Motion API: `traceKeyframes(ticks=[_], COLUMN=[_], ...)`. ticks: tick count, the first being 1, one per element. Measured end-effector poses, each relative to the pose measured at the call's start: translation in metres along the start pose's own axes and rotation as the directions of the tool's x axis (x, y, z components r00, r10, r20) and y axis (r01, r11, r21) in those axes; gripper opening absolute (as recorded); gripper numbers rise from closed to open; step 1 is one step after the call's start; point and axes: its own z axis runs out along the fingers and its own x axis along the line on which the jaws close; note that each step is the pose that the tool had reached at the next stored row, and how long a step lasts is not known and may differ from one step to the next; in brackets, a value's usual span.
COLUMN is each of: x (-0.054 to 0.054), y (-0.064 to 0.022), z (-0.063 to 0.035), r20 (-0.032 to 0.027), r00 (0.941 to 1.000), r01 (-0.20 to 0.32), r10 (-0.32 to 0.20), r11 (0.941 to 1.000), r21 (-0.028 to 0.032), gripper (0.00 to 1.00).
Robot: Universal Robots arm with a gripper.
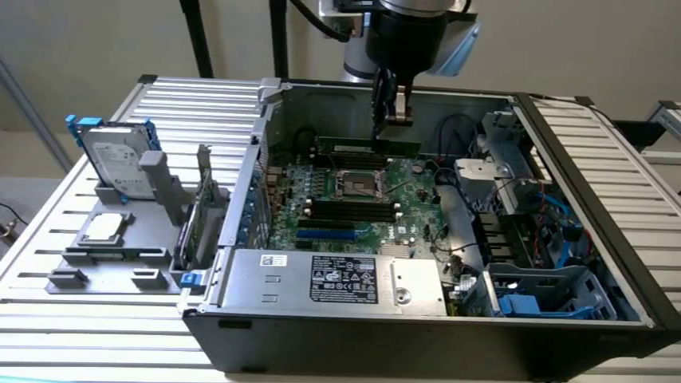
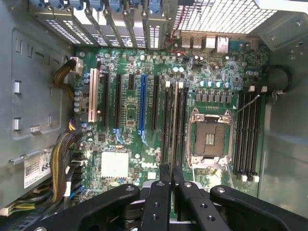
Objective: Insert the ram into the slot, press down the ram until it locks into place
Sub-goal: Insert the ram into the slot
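While gripper (image 1: 391, 120) clamps ram (image 1: 356, 148) above motherboard (image 1: 413, 182), white label (image 2: 38, 168) beside cable bundle (image 2: 60, 161) reads, perhaps, "68".

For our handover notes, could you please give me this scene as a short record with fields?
setting: open computer case on a slatted table
grip: tool closed on the ram
ram position: level, over the motherboard, on the far side of the CPU socket in the exterior view
seated in slot: cannot tell
beside the case: hard drive upright in a grey holder
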Motion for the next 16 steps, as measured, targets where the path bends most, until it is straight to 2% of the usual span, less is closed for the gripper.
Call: traceKeyframes(ticks=[5, 16], x=[0.0, 0.0], y=[0.0031, 0.0026], z=[0.0092, 0.0292], r20=[-0.0001, 0.0], r00=[1.0, 1.0], r01=[0.0, 0.0], r10=[0.0, 0.0], r11=[1.0, 1.0], r21=[0.0, 0.0], gripper=[0.13, 0.13])
